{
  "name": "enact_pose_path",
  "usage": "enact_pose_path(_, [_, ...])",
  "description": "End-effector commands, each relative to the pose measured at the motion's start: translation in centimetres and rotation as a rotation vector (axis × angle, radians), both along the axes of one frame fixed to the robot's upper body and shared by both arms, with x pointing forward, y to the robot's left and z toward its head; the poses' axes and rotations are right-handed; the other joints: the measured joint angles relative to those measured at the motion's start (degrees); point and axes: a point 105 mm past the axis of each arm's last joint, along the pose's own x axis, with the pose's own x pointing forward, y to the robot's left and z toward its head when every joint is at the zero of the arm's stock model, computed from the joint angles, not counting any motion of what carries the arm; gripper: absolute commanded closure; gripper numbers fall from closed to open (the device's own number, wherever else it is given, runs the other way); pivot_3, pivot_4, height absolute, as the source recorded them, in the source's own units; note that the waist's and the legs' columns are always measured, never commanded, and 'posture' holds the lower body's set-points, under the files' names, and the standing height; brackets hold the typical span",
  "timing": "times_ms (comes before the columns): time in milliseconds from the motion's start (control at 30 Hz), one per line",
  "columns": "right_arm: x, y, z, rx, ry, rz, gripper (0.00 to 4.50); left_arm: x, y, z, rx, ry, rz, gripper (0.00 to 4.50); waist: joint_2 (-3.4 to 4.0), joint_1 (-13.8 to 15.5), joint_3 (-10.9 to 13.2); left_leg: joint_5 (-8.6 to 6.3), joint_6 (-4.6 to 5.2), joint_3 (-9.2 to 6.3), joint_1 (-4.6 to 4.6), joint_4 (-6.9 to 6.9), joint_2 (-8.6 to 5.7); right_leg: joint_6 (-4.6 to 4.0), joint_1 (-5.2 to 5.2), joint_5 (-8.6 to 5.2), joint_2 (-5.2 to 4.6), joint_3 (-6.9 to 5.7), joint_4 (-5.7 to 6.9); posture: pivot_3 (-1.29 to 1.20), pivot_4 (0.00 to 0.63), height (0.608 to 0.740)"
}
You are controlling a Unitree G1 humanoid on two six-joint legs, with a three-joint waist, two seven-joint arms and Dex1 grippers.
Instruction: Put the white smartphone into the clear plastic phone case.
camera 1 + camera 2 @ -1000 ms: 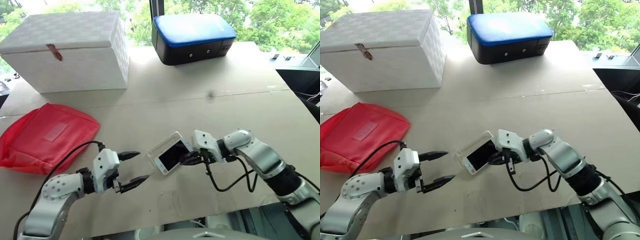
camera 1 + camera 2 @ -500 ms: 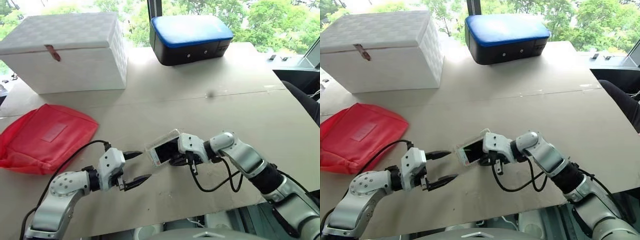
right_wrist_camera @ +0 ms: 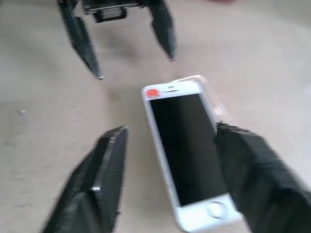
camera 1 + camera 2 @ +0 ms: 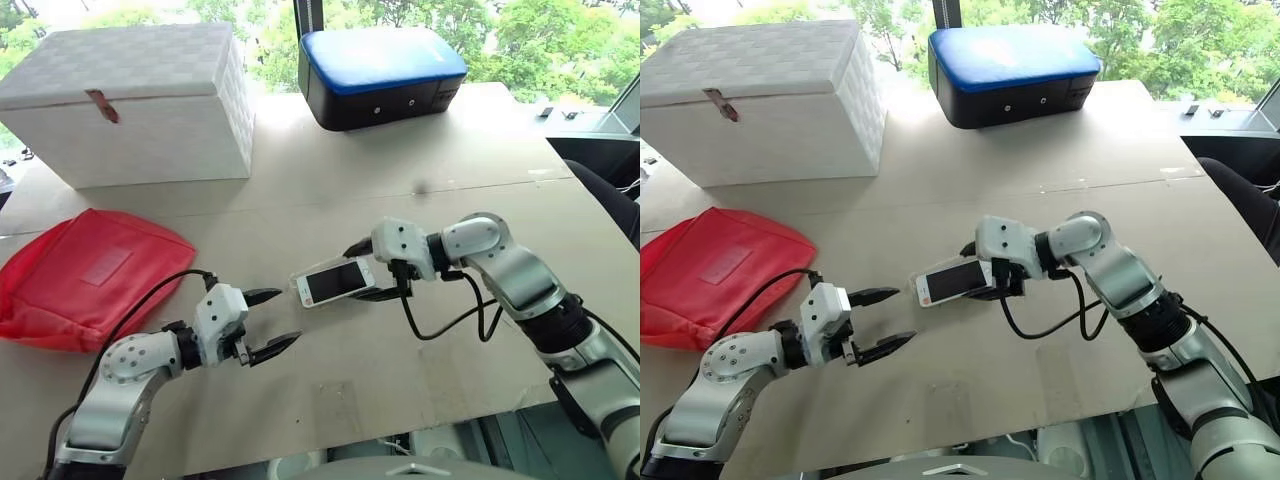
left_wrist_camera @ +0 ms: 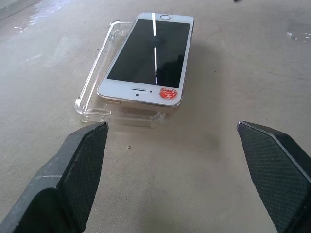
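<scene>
The white smartphone with its dark glossy screen [image 5: 148, 56] lies face up on the beige counter [image 4: 480, 170], resting askew on the clear plastic phone case [image 5: 97, 73]: one long side of the thin shell juts out past the phone, so you can judge it laid over the case but not yet seated inside the rim. Your right pincer [image 4: 375, 270] hangs over the home-button end with its black fingers spread wide, gripping nothing, while your left pincer [image 4: 272, 320] waits near the opposite end, also spread and empty, just short of the end that carries a small red sticker. The phone's long axis runs roughly along the line between the two pincers. The right one is nearer, so pressing the phone square into the shell likely falls to it.
</scene>
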Motion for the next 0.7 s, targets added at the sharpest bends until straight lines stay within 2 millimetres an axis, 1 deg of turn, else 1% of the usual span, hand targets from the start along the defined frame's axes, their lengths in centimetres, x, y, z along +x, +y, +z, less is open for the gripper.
enact_pose_path(33, [1.1, -0.2, -0.8, -0.063, 0.005, -0.001, 0.01, 0.2, -0.3, 0.5, -0.012, -0.043, 0.003, 0.16, 0.00, 0.0, 0.0, 0.00, 0.00, 0.01, 0.00, 0.00, 0.00, 0.00, 0.01, 0.00, 0.00, 0.00, 0.00, 0.00, 0.150, 0.734])
enact_pose_path(167, [1.8, 0.0, -2.0, -0.115, 0.048, 0.019, 0.01, 0.1, -0.5, 0.8, -0.023, -0.057, 0.004, 0.16, 0.01, 0.0, 0.0, 0.00, 0.00, 0.03, -0.02, 0.01, -0.03, 0.00, 0.00, 0.00, -0.02, 0.02, 0.00, 0.00, 0.150, 0.734])
enact_pose_path(333, [3.0, 0.6, -3.1, -0.151, 0.072, 0.027, 0.01, -0.5, -0.2, 0.8, -0.019, -0.057, 0.020, 0.16, -0.01, -0.2, 0.0, 0.01, 0.00, 0.12, -0.03, 0.00, 0.00, 0.00, 0.00, 0.00, 0.02, 0.10, 0.01, 0.00, 0.150, 0.734])
enact_pose_path(633, [3.7, 0.7, -4.4, -0.212, 0.091, 0.086, 0.01, -1.5, 0.2, 1.0, -0.016, -0.063, 0.070, 0.16, 0.04, -0.1, 0.0, 0.01, 0.00, 0.13, -0.01, 0.01, -0.02, 0.00, -0.02, 0.01, -0.02, 0.10, -0.01, 0.00, 0.150, 0.734])
enact_pose_path(700, [3.9, 0.8, -4.3, -0.214, 0.082, 0.099, 0.01, -1.7, 0.2, 1.2, -0.017, -0.067, 0.081, 0.16, 0.04, -0.2, 0.0, 0.01, -0.01, 0.12, 0.01, 0.00, -0.01, 0.00, -0.02, 0.01, 0.00, 0.10, 0.01, 0.00, 0.150, 0.734])
